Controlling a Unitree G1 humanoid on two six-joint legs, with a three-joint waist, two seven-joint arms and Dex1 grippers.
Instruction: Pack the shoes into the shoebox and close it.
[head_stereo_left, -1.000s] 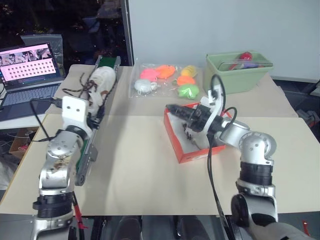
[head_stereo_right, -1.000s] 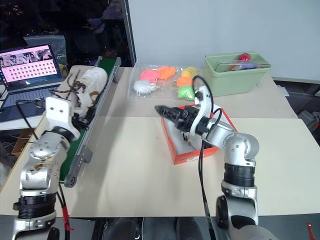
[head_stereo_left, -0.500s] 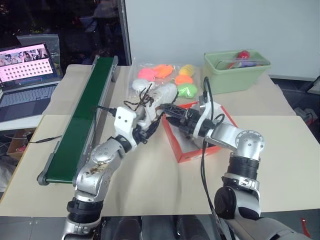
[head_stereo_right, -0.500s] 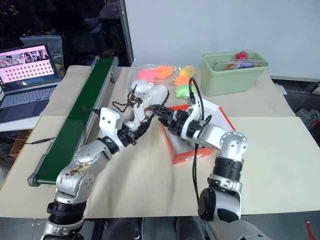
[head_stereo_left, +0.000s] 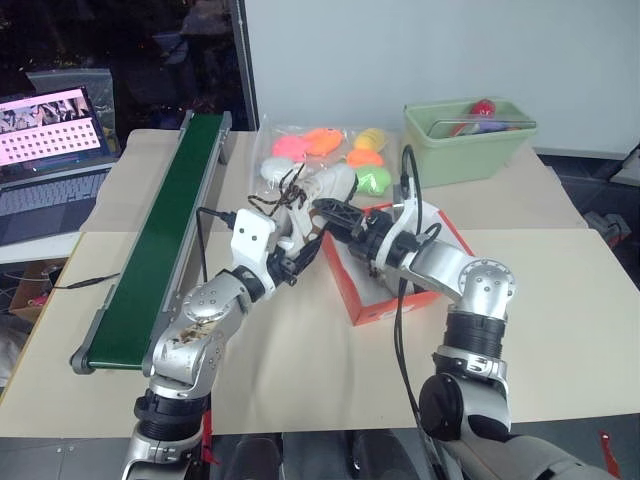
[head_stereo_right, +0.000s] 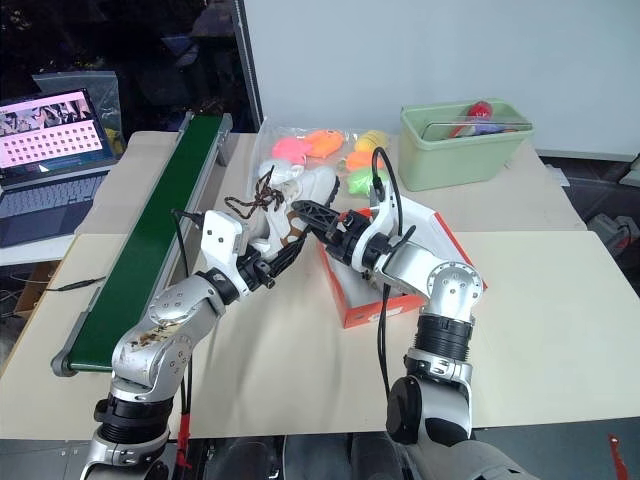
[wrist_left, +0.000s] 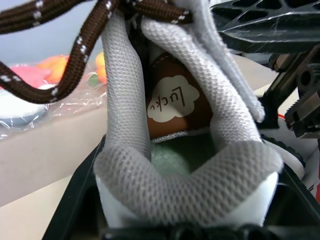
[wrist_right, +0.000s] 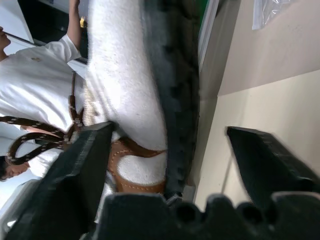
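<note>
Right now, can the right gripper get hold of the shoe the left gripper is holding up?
Probably yes. The right gripper is open around the shoe, one finger on either side, and nothing sits between them. The left gripper grips the heel end, leaving the middle free.

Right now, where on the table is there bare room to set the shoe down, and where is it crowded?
Free: the wide patch of table in front of the shoebox, between it and the green conveyor, and the stretch to the box's right. Crowded: behind the box, where the bag of soft toys and the green tub sit, and above the box's left edge, where both grippers meet at the shoe.
</note>
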